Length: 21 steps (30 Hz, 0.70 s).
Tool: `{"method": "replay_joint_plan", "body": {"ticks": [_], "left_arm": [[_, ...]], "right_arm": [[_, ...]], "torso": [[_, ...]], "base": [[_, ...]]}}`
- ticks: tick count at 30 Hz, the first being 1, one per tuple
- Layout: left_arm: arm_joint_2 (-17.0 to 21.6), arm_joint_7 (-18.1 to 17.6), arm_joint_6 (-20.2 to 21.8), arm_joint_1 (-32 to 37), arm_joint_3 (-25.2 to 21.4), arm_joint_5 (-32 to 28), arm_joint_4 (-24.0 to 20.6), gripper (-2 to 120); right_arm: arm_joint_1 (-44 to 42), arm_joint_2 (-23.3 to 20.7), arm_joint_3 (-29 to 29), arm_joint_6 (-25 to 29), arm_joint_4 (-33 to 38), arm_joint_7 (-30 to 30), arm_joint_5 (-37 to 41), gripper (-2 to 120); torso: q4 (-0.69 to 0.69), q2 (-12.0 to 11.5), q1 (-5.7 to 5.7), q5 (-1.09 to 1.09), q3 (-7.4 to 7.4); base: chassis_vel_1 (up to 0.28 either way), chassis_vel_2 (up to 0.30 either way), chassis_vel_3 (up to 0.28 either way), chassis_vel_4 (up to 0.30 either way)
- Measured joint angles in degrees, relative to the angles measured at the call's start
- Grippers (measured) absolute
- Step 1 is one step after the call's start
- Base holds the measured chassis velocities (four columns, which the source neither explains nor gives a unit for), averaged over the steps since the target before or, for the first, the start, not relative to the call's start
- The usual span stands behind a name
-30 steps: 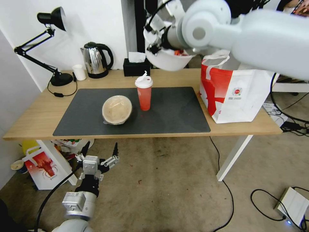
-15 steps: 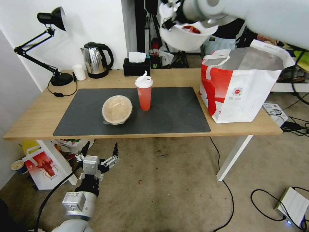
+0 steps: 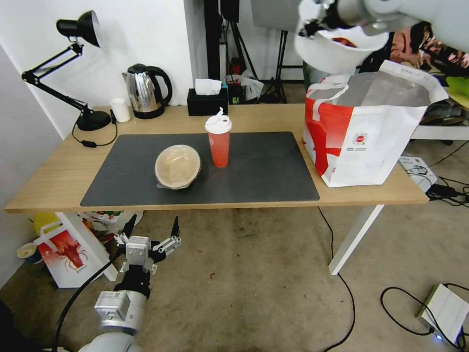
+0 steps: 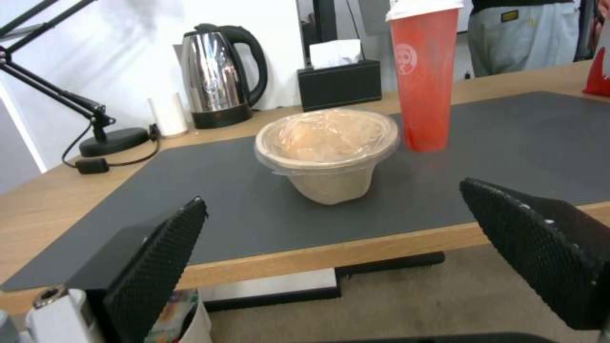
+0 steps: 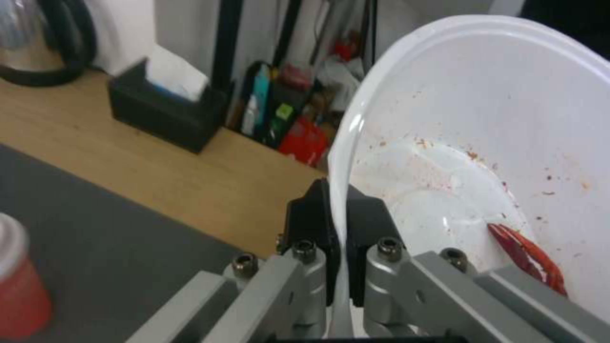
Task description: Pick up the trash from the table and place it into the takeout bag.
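Observation:
My right gripper (image 3: 312, 23) is shut on the rim of the white round bowl (image 3: 337, 51), held tilted in the air over the back edge of the takeout bag (image 3: 371, 142). In the right wrist view its pads (image 5: 318, 228) pinch the white bowl (image 5: 495, 133), which holds a red crayfish scrap (image 5: 527, 259). The beige bowl (image 3: 178, 166) and the red cup (image 3: 219, 142) stand side by side on the dark mat (image 3: 264, 176) of the table (image 3: 49, 181). My left gripper (image 3: 151, 227) hangs open below the table's front edge, facing the beige bowl (image 4: 327, 152) and red cup (image 4: 424, 76).
A steel kettle (image 3: 145, 91), black tissue box (image 3: 207, 102), desk lamp (image 3: 83, 73) and small white cup (image 3: 120, 109) line the table's back. A smaller crayfish bag (image 3: 66, 254) sits under the table's left end. Cables and a power box (image 3: 447, 313) lie on the floor at right.
My right arm has carried the white bowl up and to the right, from over the table's back middle to above the takeout bag. The left arm has not moved.

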Motion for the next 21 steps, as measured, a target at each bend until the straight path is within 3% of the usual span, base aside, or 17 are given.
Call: {"method": "replay_joint_plan", "body": {"ticks": [8, 21], "left_arm": [[0.0, 0.0, 0.0, 0.0, 0.0, 0.0, 0.0, 100], [0.0, 0.0, 0.0, 0.0, 0.0, 0.0, 0.0, 100]], "right_arm": [[-6.4, -5.4, 4.4, 0.0, 1.1, -0.3, -2.0, 0], [-19.3, -6.9, 16.9, 0.0, -1.7, -1.6, -5.1, 0]], "torso": [[-0.01, 0.0, 0.00, 0.00, 0.00], [0.01, 0.0, 0.00, -0.04, 0.00]], "base": [[0.000, 0.000, 0.000, 0.000], [0.000, 0.000, 0.000, 0.000]]}}
